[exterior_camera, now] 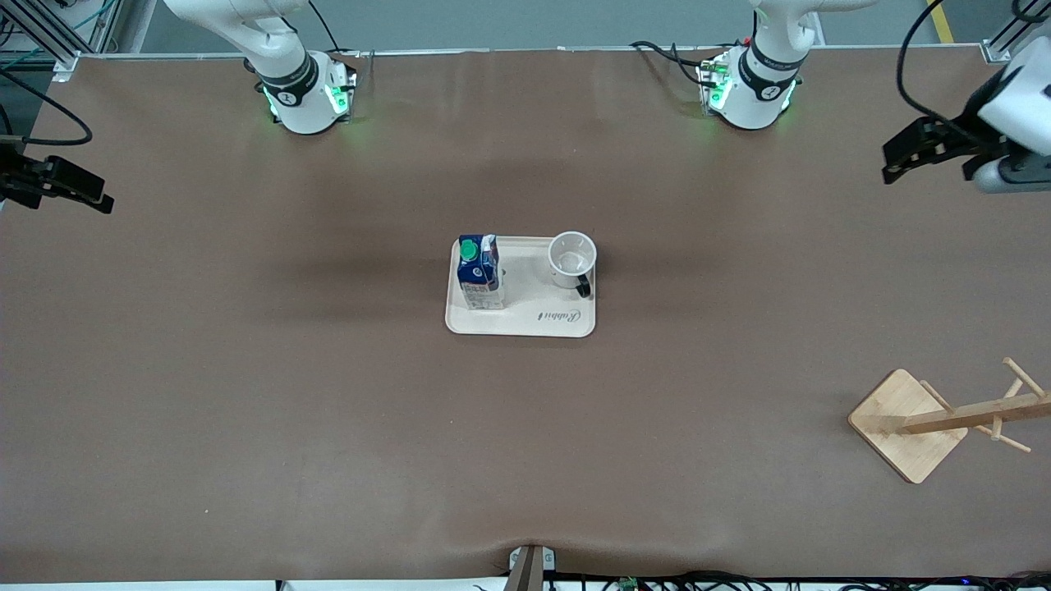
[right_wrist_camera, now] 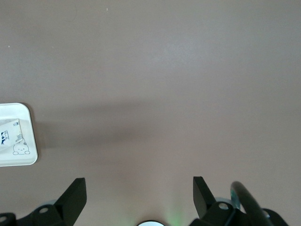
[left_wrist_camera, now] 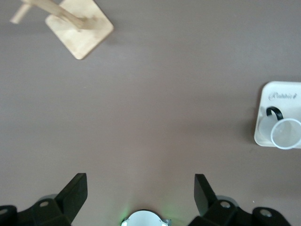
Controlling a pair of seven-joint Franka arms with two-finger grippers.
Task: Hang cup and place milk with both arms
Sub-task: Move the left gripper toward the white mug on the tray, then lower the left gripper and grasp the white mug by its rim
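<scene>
The left arm moves and the right arm waits, raised over bare table at their own ends. The left gripper (left_wrist_camera: pixel 140 193) and right gripper (right_wrist_camera: pixel 139 195) stand wide open, holding nothing. The milk (exterior_camera: pixel 479 272) and cup (exterior_camera: pixel 572 259) stand upright on the tray (exterior_camera: pixel 525 322) mid-table, apart.

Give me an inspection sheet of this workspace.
Surface: brown table, bare around the tray.
Job's things: cup and milk upright on the tray, apart; wooden rack toward the left arm's end.
Clutter: nothing seen.
Hands: left hand open, empty, moving over its table end; right hand open, empty, over the other end.
Cables: black cables by the bases and table edges.
Surroundings: metal frame posts at corners.
</scene>
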